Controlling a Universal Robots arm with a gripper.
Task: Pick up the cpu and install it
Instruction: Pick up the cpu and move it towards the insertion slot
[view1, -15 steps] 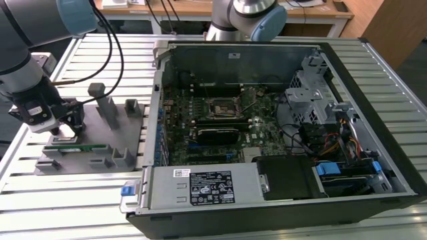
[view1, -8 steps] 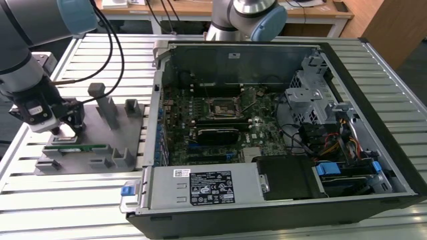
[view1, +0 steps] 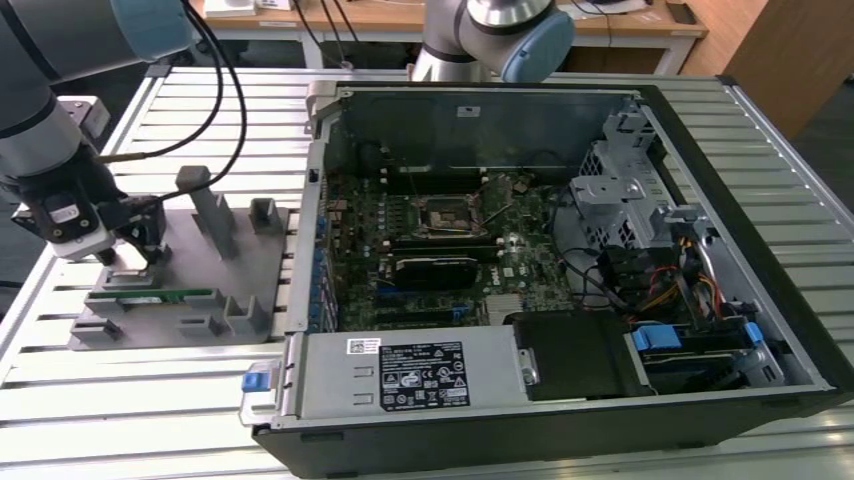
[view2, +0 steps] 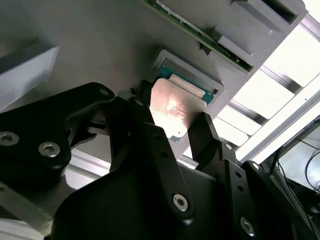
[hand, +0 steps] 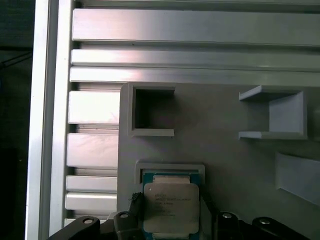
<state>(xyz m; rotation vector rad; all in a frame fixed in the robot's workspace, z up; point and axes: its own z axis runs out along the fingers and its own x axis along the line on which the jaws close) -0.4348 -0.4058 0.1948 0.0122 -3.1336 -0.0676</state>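
The cpu (hand: 171, 207) is a small square chip with a silvery top and a green edge. It lies in a shallow pocket of the grey parts tray (view1: 200, 255), at the exterior view's left. My gripper (view1: 131, 255) has come down over it. In both wrist views the black fingers (view2: 200, 127) press against opposite edges of the cpu (view2: 170, 107), so the gripper (hand: 171, 200) is shut on it. The chip still sits low at the pocket. The open computer case (view1: 561, 110) shows the motherboard's square socket (view1: 445, 212) near its middle.
A long green memory stick (view1: 154, 296) lies on the tray just in front of the gripper. Grey upright holders (view1: 214, 215) rise from the tray between me and the case wall (view1: 316, 200). Cables (view1: 234, 90) hang from the arm. The slatted metal table (view1: 147, 400) spreads around.
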